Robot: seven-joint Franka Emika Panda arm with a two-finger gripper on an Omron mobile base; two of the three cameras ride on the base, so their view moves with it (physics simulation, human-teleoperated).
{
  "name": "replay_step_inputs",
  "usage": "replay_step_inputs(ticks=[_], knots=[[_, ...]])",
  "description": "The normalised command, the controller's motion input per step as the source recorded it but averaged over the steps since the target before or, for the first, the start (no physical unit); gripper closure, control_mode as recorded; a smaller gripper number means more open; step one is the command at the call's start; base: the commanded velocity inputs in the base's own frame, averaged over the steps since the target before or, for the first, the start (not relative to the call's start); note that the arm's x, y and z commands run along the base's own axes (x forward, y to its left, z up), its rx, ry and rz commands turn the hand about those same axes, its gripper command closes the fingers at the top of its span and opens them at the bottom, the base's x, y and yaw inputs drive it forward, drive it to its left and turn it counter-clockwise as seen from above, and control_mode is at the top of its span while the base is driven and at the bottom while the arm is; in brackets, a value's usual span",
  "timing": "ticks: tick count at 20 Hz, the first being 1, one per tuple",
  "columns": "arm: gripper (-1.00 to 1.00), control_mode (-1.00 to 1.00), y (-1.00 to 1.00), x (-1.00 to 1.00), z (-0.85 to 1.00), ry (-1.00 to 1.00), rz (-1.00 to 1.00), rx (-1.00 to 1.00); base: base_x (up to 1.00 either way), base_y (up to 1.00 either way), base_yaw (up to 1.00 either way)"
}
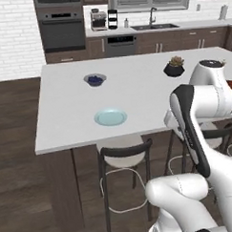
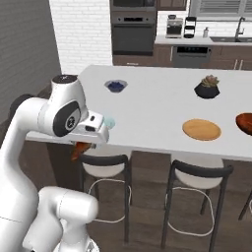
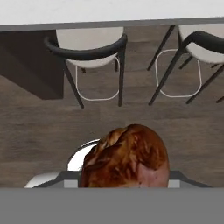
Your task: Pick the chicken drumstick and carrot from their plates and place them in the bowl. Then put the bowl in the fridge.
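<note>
gripper (image 3: 124, 186): closed on chicken drumstick (image 3: 126, 157) | stools (image 3: 89, 43) seen ahead, beyond it, under counter edge (image 3: 109, 13)

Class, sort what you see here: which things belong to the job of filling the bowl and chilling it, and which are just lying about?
For the job: chicken drumstick, reddish-brown bowl.
Lying about: pale blue plate, wooden plate, grey bowl of berries, plant pot, stools, wall oven.
</note>
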Motion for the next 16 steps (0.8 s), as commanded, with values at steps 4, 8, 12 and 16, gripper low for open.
replay_step_inputs(ticks=[4,8,12,16], knots=[[1.0,1.0,0.0,0.0,0.0,0.0,0.0,0.0,-0.07,-1.0,0.0],[1.0,1.0,0.0,0.0,0.0,0.0,0.0,0.0,0.0,-1.0,0.0],[1.0,1.0,0.0,0.0,0.0,0.0,0.0,0.0,0.14,-1.0,0.0],[1.0,1.0,0.0,0.0,0.0,0.0,0.0,0.0,0.18,-1.0,0.0]])
